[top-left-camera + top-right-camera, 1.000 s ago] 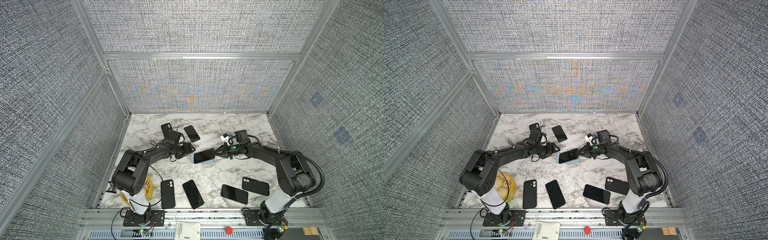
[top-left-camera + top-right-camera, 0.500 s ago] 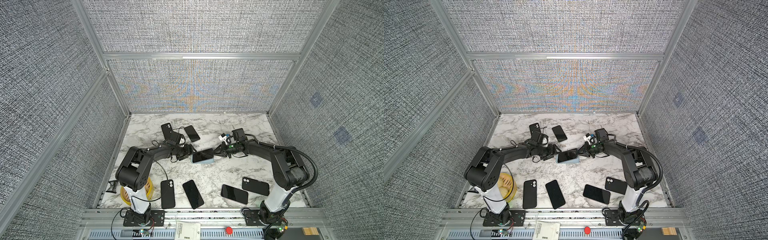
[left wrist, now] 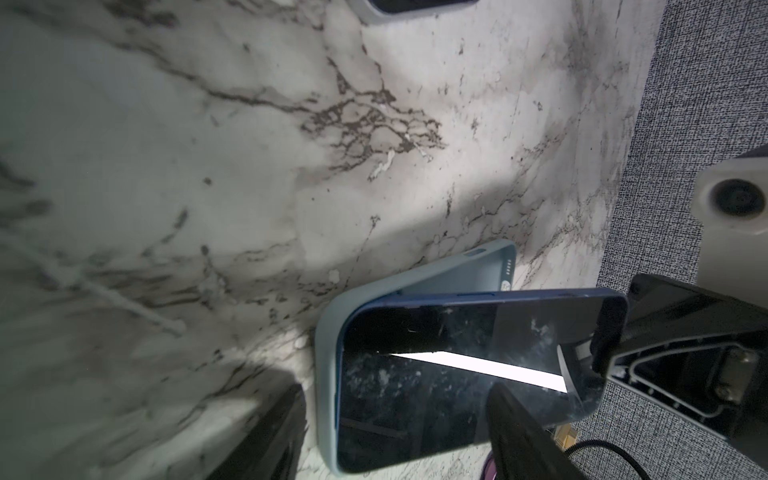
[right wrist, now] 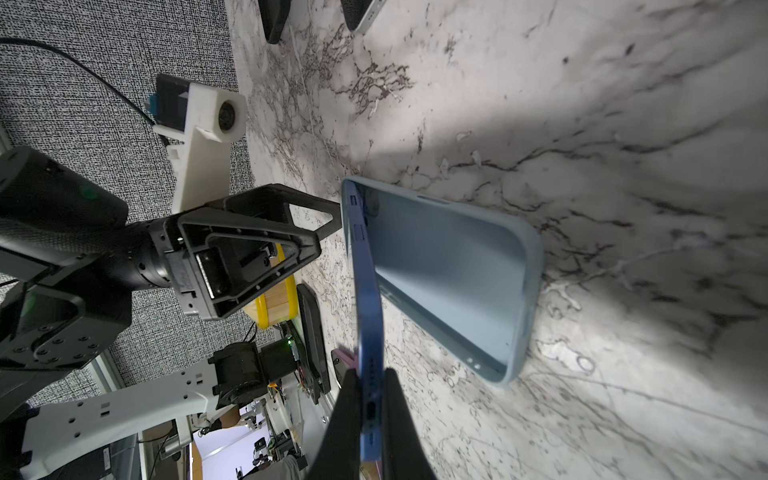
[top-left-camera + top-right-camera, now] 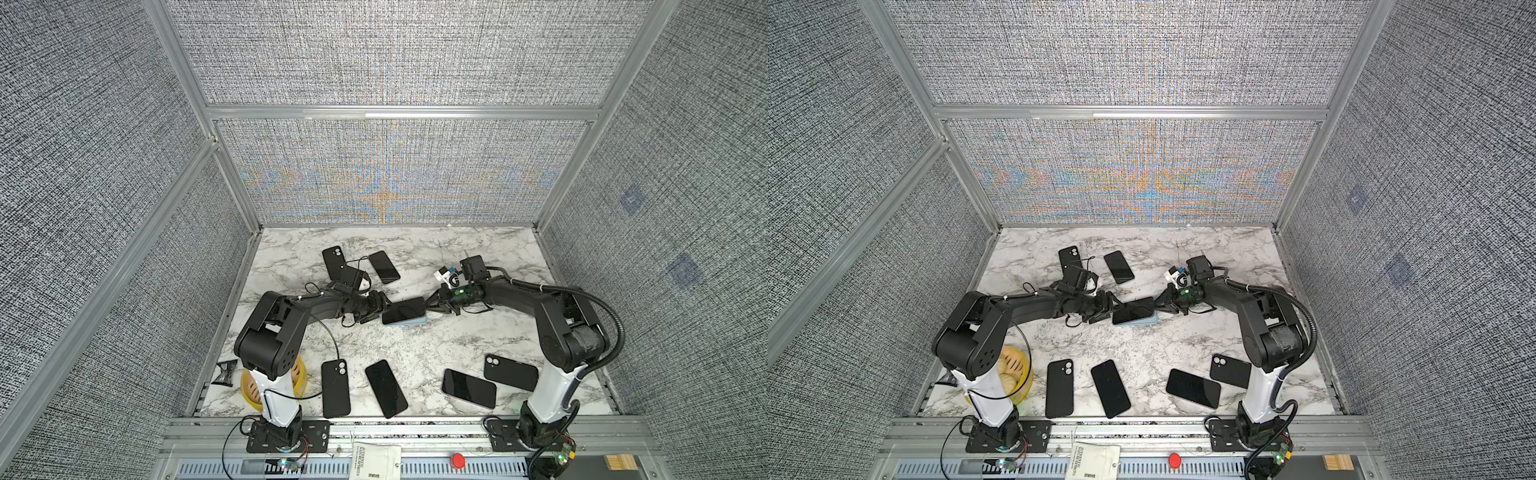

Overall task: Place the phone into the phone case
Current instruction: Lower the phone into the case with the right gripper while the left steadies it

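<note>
Closer in than a second ago, both arms meet at mid-table over the pale-blue phone case (image 4: 449, 266), and the left jaws have narrowed slightly.
The right gripper (image 4: 370, 376) is clamped on the charging-port end of the blue phone (image 4: 368, 286), which slopes down so that its far end sits at the case's end on the marble table (image 5: 415, 249). The left gripper (image 4: 328, 226) stands wide apart and holds nothing, with one fingertip at that end. The blue phone looks stiff and fairly light, with slick, breakable glass, so it is best pinched by its rim. The case seems soft and light and likely to skid or flex, so its end wants bracing. I cannot tell whether the far edge is tucked under the lip, or whether the fingertip truly touches. In both top views the grippers cover that joint.
</note>
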Robot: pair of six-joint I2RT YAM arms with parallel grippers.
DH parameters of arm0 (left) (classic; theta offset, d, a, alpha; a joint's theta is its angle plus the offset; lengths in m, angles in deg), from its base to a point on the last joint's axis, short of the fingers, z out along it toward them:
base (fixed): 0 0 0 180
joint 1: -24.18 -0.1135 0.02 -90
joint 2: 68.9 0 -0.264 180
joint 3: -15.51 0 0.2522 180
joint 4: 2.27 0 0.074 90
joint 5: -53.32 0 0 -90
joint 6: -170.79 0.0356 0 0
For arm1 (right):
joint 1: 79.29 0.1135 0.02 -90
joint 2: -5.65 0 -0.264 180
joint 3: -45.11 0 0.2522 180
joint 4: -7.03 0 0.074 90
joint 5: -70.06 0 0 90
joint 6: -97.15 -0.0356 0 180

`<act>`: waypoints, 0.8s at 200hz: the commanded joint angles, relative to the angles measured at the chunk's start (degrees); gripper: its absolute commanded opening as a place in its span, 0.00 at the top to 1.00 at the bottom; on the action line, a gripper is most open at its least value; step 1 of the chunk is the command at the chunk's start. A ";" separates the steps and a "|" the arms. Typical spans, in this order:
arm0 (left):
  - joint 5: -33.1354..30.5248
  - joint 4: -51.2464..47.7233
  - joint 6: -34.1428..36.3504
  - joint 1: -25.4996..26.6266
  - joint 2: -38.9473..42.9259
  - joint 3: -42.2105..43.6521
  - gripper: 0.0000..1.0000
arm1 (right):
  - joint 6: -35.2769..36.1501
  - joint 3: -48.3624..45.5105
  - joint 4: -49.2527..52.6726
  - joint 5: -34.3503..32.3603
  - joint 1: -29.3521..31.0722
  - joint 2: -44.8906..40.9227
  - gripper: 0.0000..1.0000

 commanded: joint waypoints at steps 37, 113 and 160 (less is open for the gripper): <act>0.98 2.34 -0.62 0.02 0.16 0.77 0.31 | 1.96 0.69 2.78 -2.18 0.82 1.74 0.98; 0.80 2.99 -1.26 0.02 1.73 2.40 0.32 | 4.46 2.85 6.69 -5.69 1.32 3.67 0.80; 0.82 2.65 -1.10 0.02 1.89 2.49 0.32 | 6.47 4.90 10.13 -8.26 2.46 4.51 0.71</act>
